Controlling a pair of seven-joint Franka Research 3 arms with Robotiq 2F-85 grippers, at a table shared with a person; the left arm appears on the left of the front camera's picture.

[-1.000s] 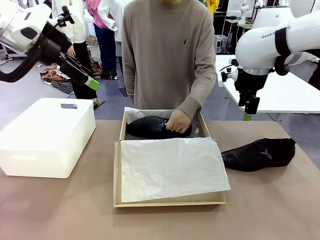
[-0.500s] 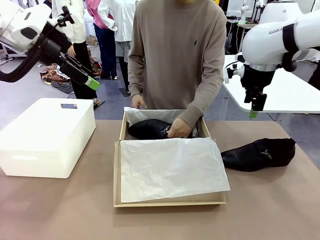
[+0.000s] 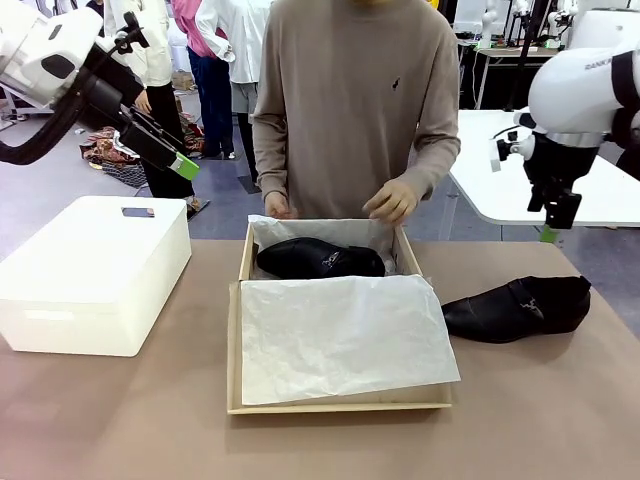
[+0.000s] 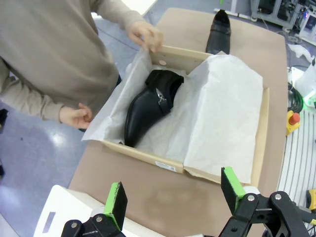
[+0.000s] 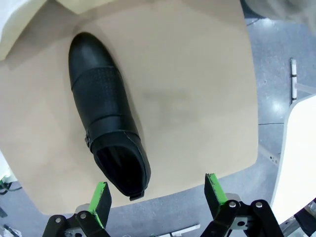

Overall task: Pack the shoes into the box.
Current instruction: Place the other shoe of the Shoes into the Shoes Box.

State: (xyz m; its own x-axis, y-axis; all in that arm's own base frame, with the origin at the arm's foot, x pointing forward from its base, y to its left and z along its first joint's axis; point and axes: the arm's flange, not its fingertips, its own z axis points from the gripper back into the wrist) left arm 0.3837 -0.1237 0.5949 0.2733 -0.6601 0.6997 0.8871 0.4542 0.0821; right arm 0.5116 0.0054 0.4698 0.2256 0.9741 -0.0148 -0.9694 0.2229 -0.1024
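Front view, near to far: box (image 3: pixel 233 350) mid-surface, its lid flap toward the camera under white tissue (image 3: pixel 340 335). One shoe (image 3: pixel 318 259) lies in the far tray. The second shoe (image 3: pixel 520 305) sits on the surface at the box's 3 o'clock, close beside it, toe pointing at the box. A person's hand (image 3: pixel 390 200) hovers past the far rim. Right tool (image 5: pixel 158 190) is wide and empty, high over the second shoe. Left tool (image 4: pixel 173 192) is wide and empty, raised at 10 o'clock. The leather looks stiff and glossy, likely slippery, moderate weight. Best pinch is across the collar or heel, not the slick toe.
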